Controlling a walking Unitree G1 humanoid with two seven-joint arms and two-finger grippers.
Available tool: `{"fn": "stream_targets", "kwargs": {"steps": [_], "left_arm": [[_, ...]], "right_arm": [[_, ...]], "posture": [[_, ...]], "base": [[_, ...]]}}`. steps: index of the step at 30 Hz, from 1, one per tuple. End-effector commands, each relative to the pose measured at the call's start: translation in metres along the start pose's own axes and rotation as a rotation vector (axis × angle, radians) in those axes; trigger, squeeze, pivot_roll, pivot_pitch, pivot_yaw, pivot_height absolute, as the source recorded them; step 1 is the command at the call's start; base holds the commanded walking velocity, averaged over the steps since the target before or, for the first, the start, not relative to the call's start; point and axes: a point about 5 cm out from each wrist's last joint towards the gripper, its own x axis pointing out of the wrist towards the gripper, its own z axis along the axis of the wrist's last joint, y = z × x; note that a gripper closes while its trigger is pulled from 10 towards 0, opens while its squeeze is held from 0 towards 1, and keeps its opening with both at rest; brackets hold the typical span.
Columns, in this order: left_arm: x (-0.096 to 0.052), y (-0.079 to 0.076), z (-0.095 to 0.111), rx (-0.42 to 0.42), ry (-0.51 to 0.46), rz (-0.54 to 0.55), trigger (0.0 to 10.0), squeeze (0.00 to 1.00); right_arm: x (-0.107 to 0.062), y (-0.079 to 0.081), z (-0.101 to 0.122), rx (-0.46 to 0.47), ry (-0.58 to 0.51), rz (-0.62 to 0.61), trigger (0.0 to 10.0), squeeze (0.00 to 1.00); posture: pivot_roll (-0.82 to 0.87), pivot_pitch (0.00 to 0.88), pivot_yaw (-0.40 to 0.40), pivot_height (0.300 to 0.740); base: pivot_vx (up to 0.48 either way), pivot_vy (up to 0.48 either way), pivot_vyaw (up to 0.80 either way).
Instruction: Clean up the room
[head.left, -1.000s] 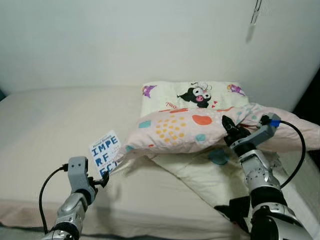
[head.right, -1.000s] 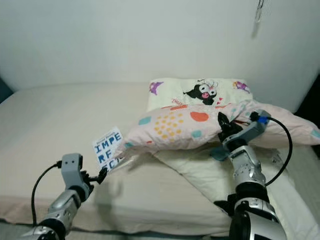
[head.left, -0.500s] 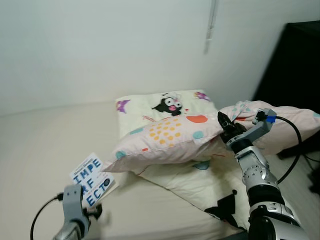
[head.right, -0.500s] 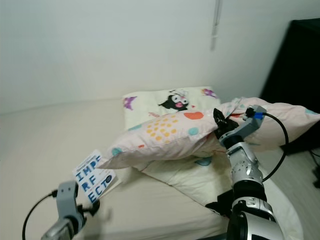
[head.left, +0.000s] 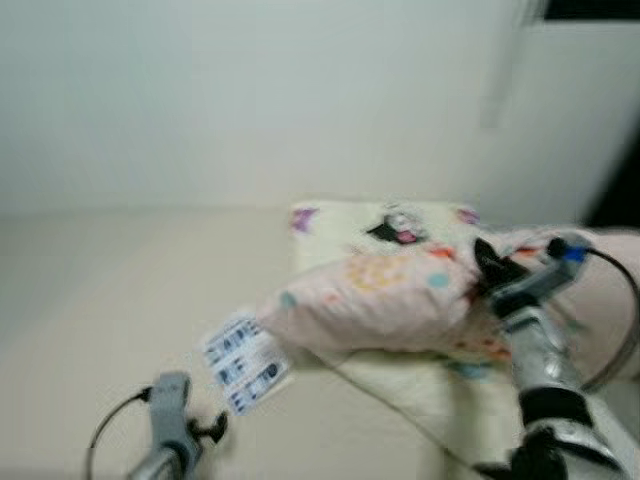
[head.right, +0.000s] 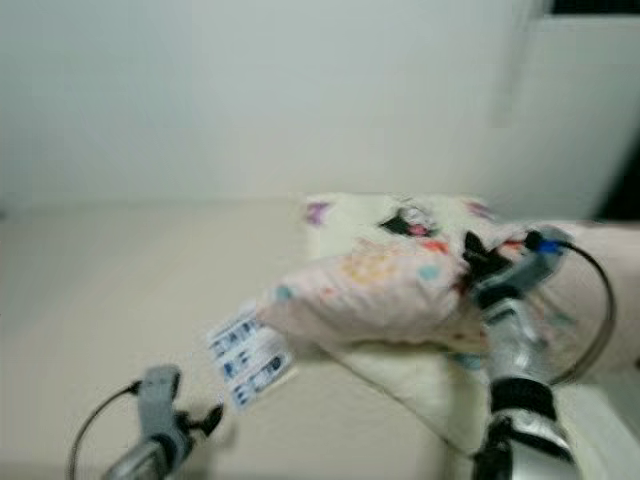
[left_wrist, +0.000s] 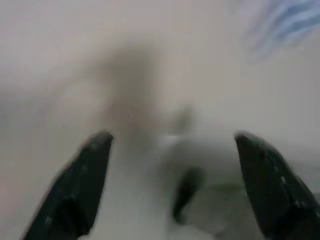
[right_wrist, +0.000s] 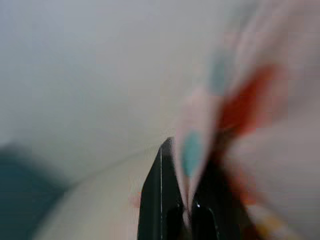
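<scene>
Gripping the pink pillow, the right gripper has its two black fingers pinched narrow on the fabric near the pillow's middle, holding it raised above the bed. The pillow carries coloured dots in orange, teal and red; all views are motion-blurred, so finer print detail cannot be read. Its free left end droops toward the middle of the bed.

A second, cream pillow with a dark cartoon figure lies at the back edge of the bed against the white wall, partly behind the raised pillow. A pale cream cover lies flat on the bed beneath the raised pillow, toward the bed's right side.

A white book with blue lettering rests on the bed just beside the drooping left end of the pink pillow.

The left gripper is low near the front edge of the bed, close to the book but apart from it. Its fingers stand wide, with nothing between them. A black cable loops from each wrist.
</scene>
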Motion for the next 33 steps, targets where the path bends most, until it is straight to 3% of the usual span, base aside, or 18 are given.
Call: {"fn": "stream_targets", "kwargs": {"steps": [1, 12, 19, 28, 29, 33], "left_arm": [[0.008, -0.023, 0.023, 0.023, -0.069, -0.064, 10.0, 0.0], [0.007, -0.022, 0.019, 0.032, -0.055, -0.057, 10.0, 0.0], [0.006, -0.018, 0.015, 0.045, -0.041, -0.05, 10.0, 0.0], [0.006, -0.019, 0.014, 0.047, -0.034, -0.048, 10.0, 0.0], [0.007, -0.021, 0.015, 0.045, -0.034, -0.051, 10.0, 0.0], [0.007, -0.023, 0.015, 0.042, -0.037, -0.055, 10.0, 0.0]], "right_arm": [[-0.003, -0.014, 0.036, -0.073, -0.097, -0.019, 10.0, 0.0], [-0.003, -0.015, 0.039, -0.067, -0.117, -0.036, 10.0, 0.0], [-0.002, -0.015, 0.039, -0.053, -0.132, -0.05, 10.0, 0.0], [0.003, -0.004, 0.064, -0.071, -0.238, 0.015, 10.0, 0.0], [0.006, 0.006, 0.075, -0.091, -0.271, 0.063, 10.0, 0.0], [0.007, 0.015, 0.082, -0.104, -0.298, 0.106, 10.0, 0.0]], "posture": [[-0.11, 0.0, 0.06, 0.724], [-0.1, 0.0, 0.061, 0.724], [-0.09, 0.0, 0.062, 0.724], [-0.1, 0.0, 0.062, 0.724], [-0.1, 0.0, 0.061, 0.724], [-0.11, 0.0, 0.058, 0.724]], "base": [[0.0, 0.0, 0.8], [0.0, 0.0, 0.74], [0.0, 0.0, 0.0], [0.0, 0.0, 0.38], [0.0, 0.0, 0.8], [0.0, 0.0, 0.8]]}}
